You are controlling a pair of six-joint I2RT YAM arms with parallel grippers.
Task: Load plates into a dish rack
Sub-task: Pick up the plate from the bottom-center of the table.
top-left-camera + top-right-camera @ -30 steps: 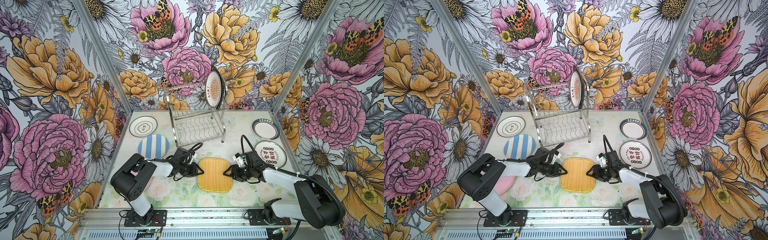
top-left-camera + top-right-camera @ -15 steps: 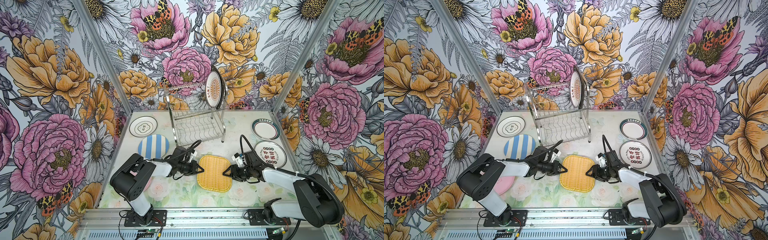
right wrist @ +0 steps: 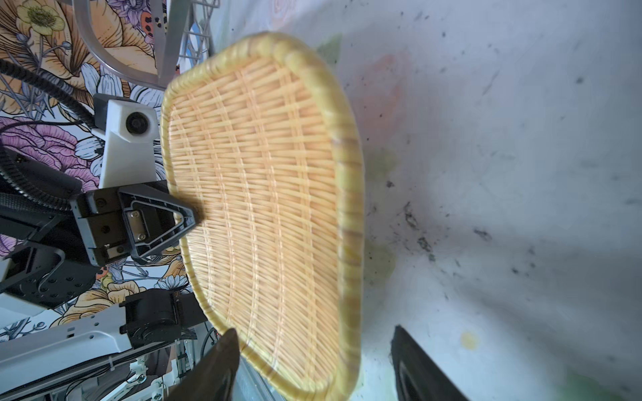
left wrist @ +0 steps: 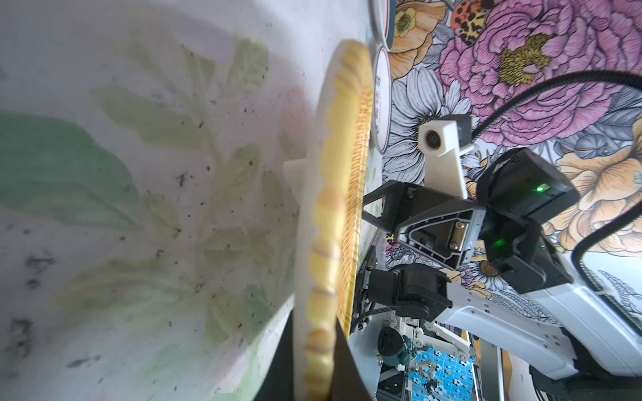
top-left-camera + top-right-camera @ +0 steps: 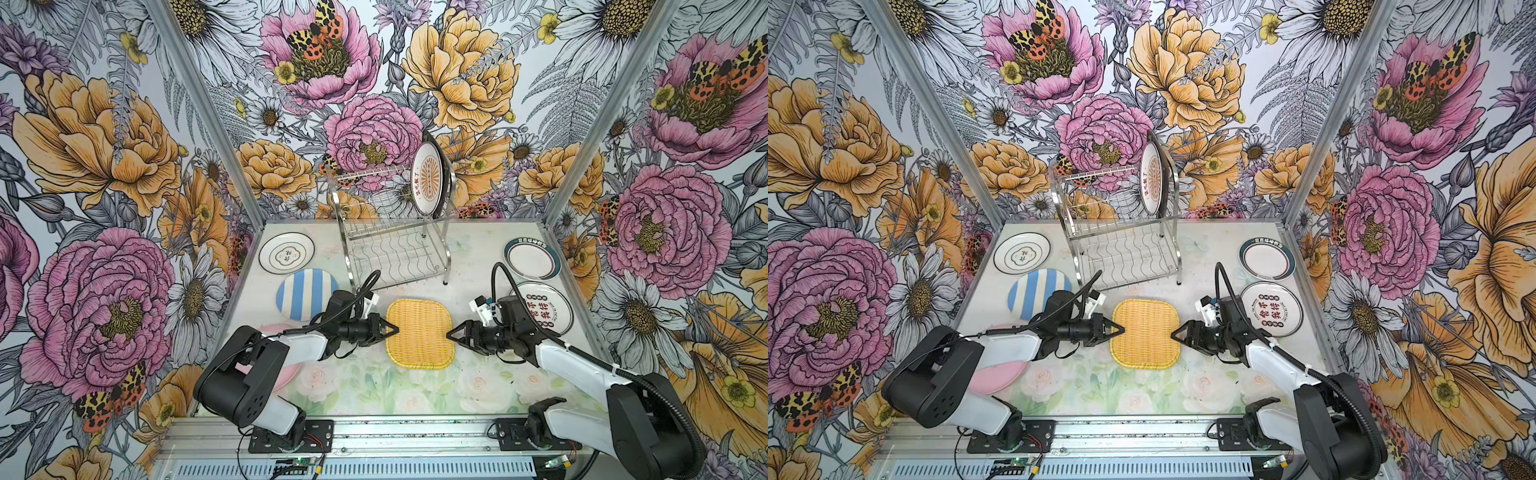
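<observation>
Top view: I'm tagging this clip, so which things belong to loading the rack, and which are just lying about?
Job: shiny steel wire dish rack; orange sunburst plate; yellow woven-look square plate; blue-white striped plate; pink plate; dark-ringed white plate; teal-rimmed white plate; red-lettered white plate.
Lying about: nothing loose, only flowered tabletop, flowered walls.

Yellow square plate (image 5: 419, 334): basket-weave relief, ribbed rim, dull sheen; underside smooth, white.
Dish rack (image 5: 390, 253): bright polished metal wire, mirror-shiny legs.
Striped plate (image 5: 306, 293), pink plate (image 5: 995, 376), far-left white plate (image 5: 286, 252): smooth, glossy glaze.
Left gripper (image 5: 395, 330), right gripper (image 5: 451, 334): matt black plastic.
Arm shells (image 5: 575, 365): smooth white plastic, slight gloss.
Table (image 5: 374, 386): smooth printed sheet, matt, scuffed with dark specks.
</observation>
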